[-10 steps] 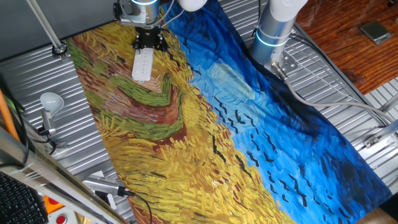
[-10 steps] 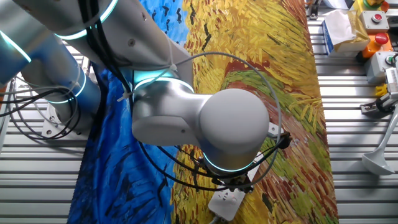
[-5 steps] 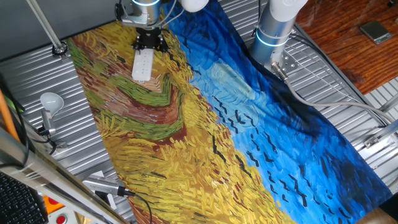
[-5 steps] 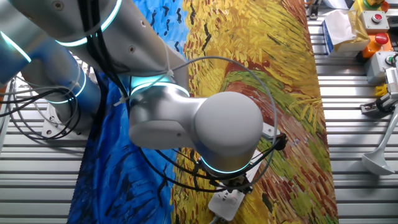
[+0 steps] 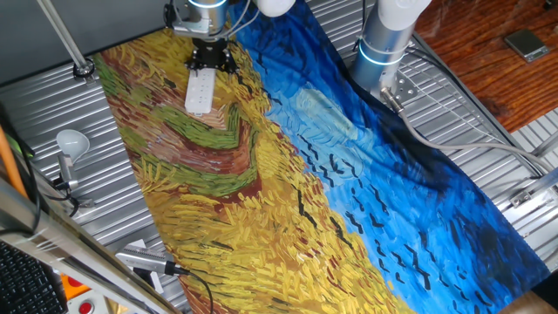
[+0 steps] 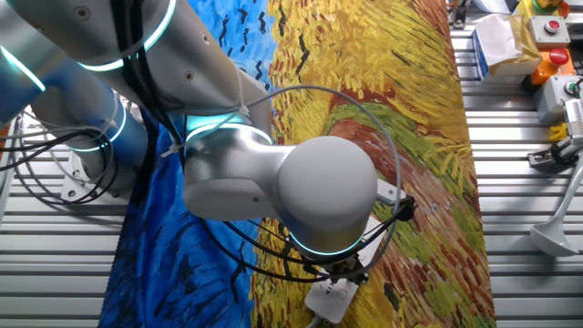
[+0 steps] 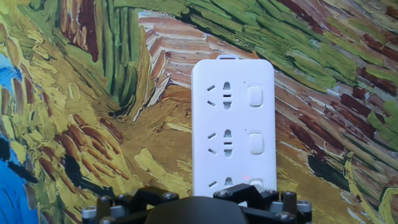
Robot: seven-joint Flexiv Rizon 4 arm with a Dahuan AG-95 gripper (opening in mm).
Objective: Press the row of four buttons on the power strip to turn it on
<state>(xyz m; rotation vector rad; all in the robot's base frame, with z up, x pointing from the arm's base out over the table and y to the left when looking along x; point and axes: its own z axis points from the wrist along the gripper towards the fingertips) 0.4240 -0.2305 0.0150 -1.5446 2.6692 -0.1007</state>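
Note:
The power strip (image 5: 200, 91) is a slim white bar lying on the painted cloth, at the back left in one fixed view. In the hand view the power strip (image 7: 233, 124) fills the middle. The buttons (image 7: 255, 96) run in a line down its right side; three show, and the nearest is half hidden by the black gripper body. A tiny red dot glows beside that nearest one. My gripper (image 5: 211, 57) hangs over the strip's far end, and its black fingers show at the bottom of the hand view. In the other fixed view the arm's wrist hides all but one end of the power strip (image 6: 330, 298).
A colourful painted cloth (image 5: 261, 174) covers the ribbed metal table. A white ladle is at the left edge, with tools (image 5: 144, 262) at the front left. The arm's base (image 5: 384, 44) stands at the back right, with cables (image 6: 55, 173) beside it.
The arm's wrist has drifted slightly to the left in the other fixed view. The gripper has barely shifted over the strip's end, and the strip has not moved.

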